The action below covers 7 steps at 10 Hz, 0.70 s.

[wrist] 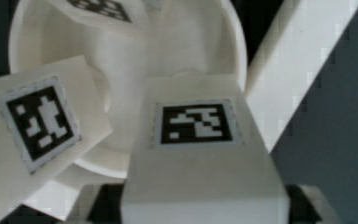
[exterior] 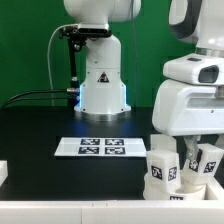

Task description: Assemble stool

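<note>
We start with the stool kit: a round, rimmed white plastic seat disc (wrist: pixel 131 80) lies on the black bench (exterior: pixel 60 120) at the exterior view's lower right, close under the arm, and short chunky white plastic legs with black-and-white square tags stand on or against it. In the wrist view one tagged leg (wrist: pixel 197 135) sits straight ahead in the centre, its tag face toward the camera, while a second tagged leg (wrist: pixel 48 115) leans tilted just beside it over the disc's pale inner surface. The two-finger end effector (wrist: pixel 194 205) is closed around the upper end of the centre leg, dark pads (wrist: pixel 101 203) showing at either side of it, so we judge it to be pinching that leg. In the exterior view the big white arm (exterior: pixel 195 100) covers most of the grip, and the legs show almost whole beneath it. We take the step in hand to be the seating of one leg into a socket of the seat disc; whether it is already started in its socket we cannot tell. The next move likely calls for keeping the leg upright over the socket, pressing or turning it home without nudging the tilted neighbour. Well apart, toward the base, lies the thin flat white marker board (exterior: pixel 100 147).
</note>
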Each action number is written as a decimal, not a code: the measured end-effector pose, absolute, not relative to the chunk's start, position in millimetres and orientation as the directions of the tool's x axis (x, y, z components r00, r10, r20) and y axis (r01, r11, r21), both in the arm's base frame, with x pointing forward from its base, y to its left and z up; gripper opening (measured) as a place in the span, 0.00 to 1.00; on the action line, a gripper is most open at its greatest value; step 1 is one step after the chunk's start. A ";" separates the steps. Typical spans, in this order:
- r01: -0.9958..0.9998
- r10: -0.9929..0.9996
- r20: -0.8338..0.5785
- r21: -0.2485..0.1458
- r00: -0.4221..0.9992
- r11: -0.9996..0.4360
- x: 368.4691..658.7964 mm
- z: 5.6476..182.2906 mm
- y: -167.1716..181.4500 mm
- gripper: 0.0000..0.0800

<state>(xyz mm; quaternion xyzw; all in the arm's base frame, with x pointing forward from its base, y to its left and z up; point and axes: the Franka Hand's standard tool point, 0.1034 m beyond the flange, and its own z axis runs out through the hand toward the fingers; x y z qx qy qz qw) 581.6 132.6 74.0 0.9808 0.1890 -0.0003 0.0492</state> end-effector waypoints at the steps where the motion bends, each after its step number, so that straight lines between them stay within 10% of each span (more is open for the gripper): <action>1: 0.291 0.292 -0.011 0.098 0.956 -0.952 581.8 74.1 132.0 0.42; 7: -0.356 -0.351 0.069 0.085 0.934 -0.930 584.4 74.3 126.3 0.42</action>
